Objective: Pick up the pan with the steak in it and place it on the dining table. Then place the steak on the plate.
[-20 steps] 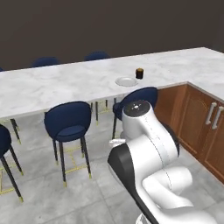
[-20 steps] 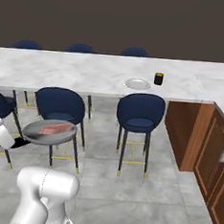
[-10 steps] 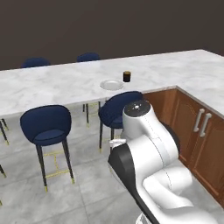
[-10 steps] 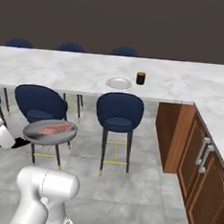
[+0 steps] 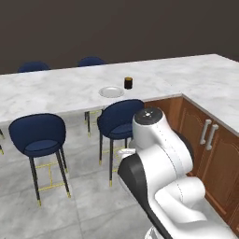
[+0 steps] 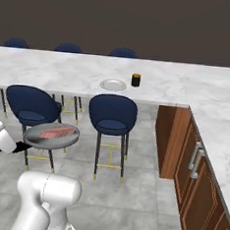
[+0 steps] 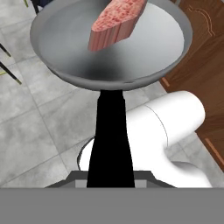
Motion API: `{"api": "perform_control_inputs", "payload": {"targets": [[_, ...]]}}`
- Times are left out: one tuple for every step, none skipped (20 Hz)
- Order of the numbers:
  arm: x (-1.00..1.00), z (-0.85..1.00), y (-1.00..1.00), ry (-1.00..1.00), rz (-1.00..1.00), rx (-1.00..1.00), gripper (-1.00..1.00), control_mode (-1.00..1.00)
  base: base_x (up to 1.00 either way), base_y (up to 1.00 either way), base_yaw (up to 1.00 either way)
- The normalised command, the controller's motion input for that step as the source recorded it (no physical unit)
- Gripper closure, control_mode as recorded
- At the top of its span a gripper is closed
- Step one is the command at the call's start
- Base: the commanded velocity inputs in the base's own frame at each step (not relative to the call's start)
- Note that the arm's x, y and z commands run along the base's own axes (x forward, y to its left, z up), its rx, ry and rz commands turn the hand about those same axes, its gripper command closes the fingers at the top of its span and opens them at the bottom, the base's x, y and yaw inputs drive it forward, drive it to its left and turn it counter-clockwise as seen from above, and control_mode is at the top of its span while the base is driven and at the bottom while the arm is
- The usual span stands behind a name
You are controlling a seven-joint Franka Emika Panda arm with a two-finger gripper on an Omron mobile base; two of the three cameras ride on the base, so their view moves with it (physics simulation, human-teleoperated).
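Gripper clamped on the pan's black handle, out in front of the robot, ahead of the base; in the hand view the handle runs straight up from between the fingers, whose tips are hidden under it. Pan carried level over the grey floor tiles, well apart from any surface, rim roughly horizontal — a flat carry seems meant to keep the meat from sliding out. Steak lies inside the bowl, toward the far side from the handle.

Dining table stretches across ahead, white marble top, blue chairs tucked along its near edge. Plate sits on the table near its right end, a small dark cup just beside it. Wooden cabinets under the counter to the right.

Judgement: transport leg of the first step; pan not yet over the table. It has to rise above the tabletop and the chair backs before set-down, ideally landing near the plate for a short steak transfer.
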Motion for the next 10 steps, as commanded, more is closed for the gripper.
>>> {"api": "perform_control_inputs", "payload": {"targets": [[0.00, 0.00, 0.00, 0.00, 0.00, 0.00, 1.00, 1.00, 0.28, -0.02, 0.00], [0.00, 0.00, 0.00, 0.00, 0.00, 0.00, 1.00, 1.00, 0.33, -0.06, 0.00], [0.00, 0.00, 0.00, 0.00, 0.00, 0.00, 1.00, 1.00, 0.38, -0.08, 0.01], [0.00, 0.00, 0.00, 0.00, 0.00, 0.00, 1.00, 1.00, 0.44, -0.08, 0.01], [0.00, 0.00, 0.00, 0.00, 0.00, 0.00, 1.00, 1.00, 0.46, -0.08, 0.01], [0.00, 0.00, 0.00, 0.00, 0.00, 0.00, 1.00, 1.00, 0.51, -0.06, 0.01], [0.00, 0.00, 0.00, 0.00, 0.00, 0.00, 1.00, 1.00, 0.52, -0.03, 0.01], [0.00, 0.00, 0.00, 0.00, 0.00, 0.00, 1.00, 1.00, 0.55, -0.04, 0.01], [0.00, 0.00, 0.00, 0.00, 0.00, 0.00, 1.00, 1.00, 0.56, -0.04, 0.02], [0.00, 0.00, 0.00, 0.00, 0.00, 0.00, 1.00, 1.00, 0.60, -0.03, 0.03]]}}
